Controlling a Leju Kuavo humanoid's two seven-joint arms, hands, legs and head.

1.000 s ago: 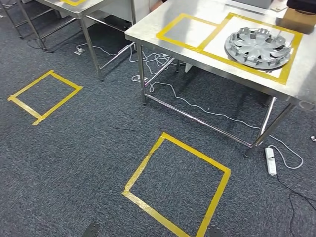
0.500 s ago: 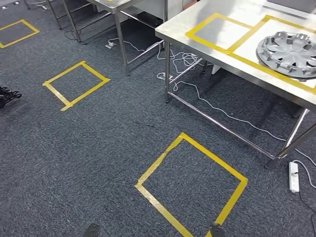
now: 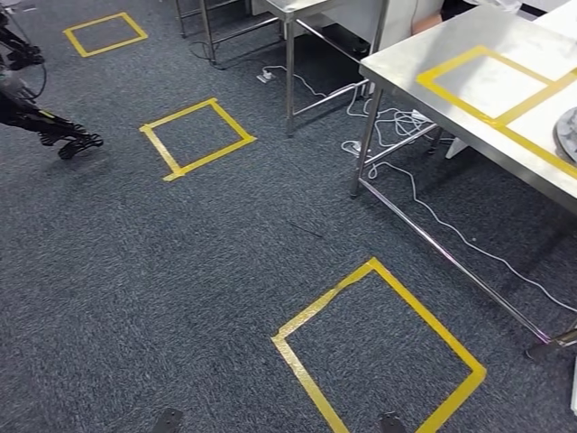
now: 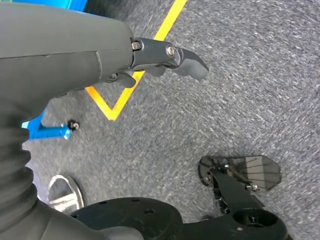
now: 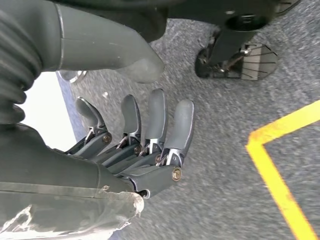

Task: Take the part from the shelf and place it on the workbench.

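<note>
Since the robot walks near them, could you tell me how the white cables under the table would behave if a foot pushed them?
The white cables look thin and lie in loose curves, so they are probably floppy and light. On the carpet they would likely drag and snag rather than roll.

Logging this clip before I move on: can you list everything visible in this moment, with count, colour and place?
Steel workbench: one, silver, right side, with yellow tape rectangles on its top.
Part: one, grey, on the workbench at the picture's right edge, mostly cut off.
Second steel table: one, silver, behind, near the top of the head view.
Floor tape squares: three, yellow, on dark grey carpet: near, middle-left, far-left.
Cables: several, white, on the carpet under the workbench.
Another robot: black, far left, partly in view.
Left robot hand: dark grey, hanging above the carpet, holding nothing.
Right robot hand: dark grey, fingers apart, holding nothing.
</note>
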